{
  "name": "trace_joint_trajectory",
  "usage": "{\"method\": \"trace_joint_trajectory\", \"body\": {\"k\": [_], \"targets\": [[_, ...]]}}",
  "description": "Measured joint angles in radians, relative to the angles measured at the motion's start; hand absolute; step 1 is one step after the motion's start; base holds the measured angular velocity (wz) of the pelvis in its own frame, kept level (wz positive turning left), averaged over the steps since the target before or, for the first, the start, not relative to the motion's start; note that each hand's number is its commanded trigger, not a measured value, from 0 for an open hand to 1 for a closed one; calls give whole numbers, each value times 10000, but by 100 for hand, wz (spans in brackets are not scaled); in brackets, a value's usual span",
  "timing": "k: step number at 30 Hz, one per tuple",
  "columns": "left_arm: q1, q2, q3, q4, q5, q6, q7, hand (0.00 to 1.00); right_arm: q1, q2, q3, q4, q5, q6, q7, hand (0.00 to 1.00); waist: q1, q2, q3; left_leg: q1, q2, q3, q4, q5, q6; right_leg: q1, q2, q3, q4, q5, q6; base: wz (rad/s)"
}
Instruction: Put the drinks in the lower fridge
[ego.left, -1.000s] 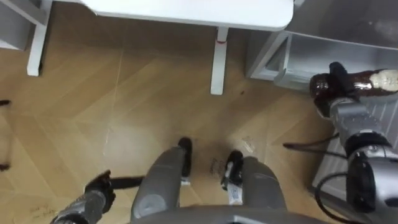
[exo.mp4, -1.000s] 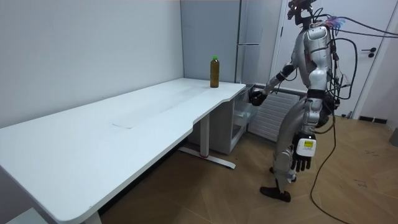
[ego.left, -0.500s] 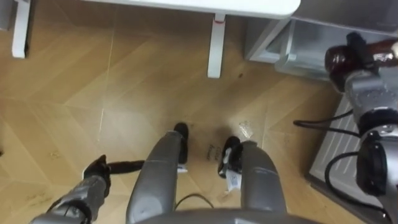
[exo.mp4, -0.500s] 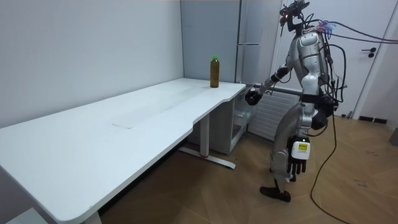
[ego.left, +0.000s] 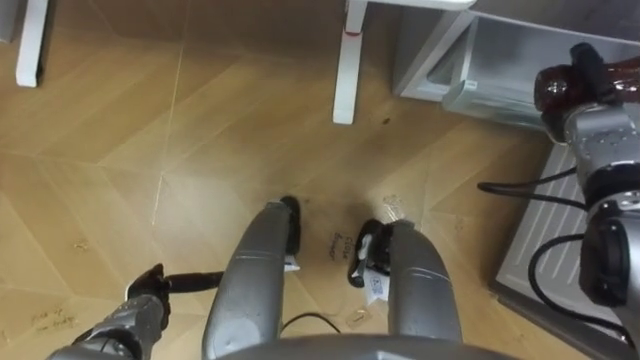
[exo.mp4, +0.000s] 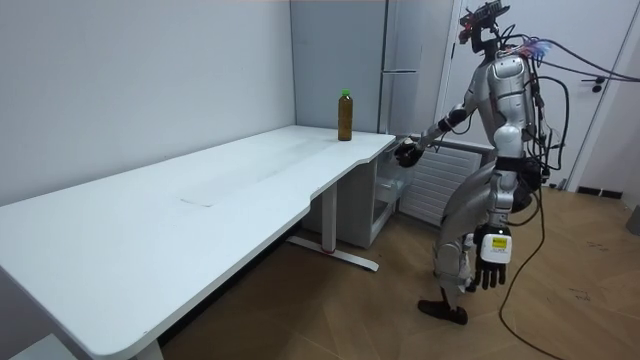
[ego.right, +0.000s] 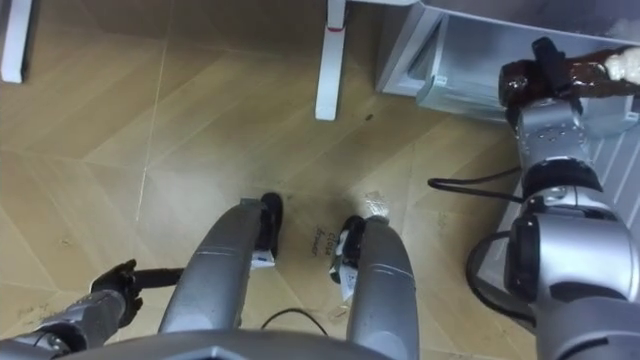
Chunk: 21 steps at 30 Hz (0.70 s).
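Note:
A dark brown drink bottle (ego.left: 555, 88) lies sideways in my right hand (ego.left: 592, 112), whose fingers are curled round it, at the upper right of the eye views. It hangs in front of the open lower fridge compartment (ego.left: 492, 62). In the room view that hand (exo.mp4: 407, 155) is stretched out toward the fridge (exo.mp4: 385, 205) beside the table's end. A second brown bottle with a green cap (exo.mp4: 345, 115) stands upright on the white table (exo.mp4: 200, 215) near its far corner. My left hand (ego.left: 145, 298) hangs by my side with relaxed fingers, holding nothing.
I stand on the wooden floor between the table's end and a white ribbed panel (ego.left: 545, 245) at my right. A white table leg (ego.left: 345, 70) stands just left of the fridge. A tall grey cabinet (exo.mp4: 400, 60) rises behind the table.
My right hand with the bottle has shifted to the right, closer to the fridge opening. The left hand has swung lower at my side. The head camera has tilted a little.

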Motion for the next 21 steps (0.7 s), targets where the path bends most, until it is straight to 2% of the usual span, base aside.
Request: {"method": "trace_joint_trajectory", "body": {"k": [10,16,21], "targets": [[43,111,-206,20,5,147,-18,0,-11,0,83,3,839,-64,-157,0,1,-100,3,-3,17,-29,75,-32,-50,-18,8,-14,124,-59,-66,1],[62,123,-624,16,82,232,-26,0,0,4,185,52,979,-78,-102,0,-27,-142,-5,23,13,-69,138,-51,-66,42,22,-23,112,-57,-66,0],[77,178,-724,-8,222,428,-26,0,168,7,503,93,1017,-70,170,0,10,-138,-7,41,20,-121,166,-54,-73,80,41,-65,111,-60,-70,0]]}}
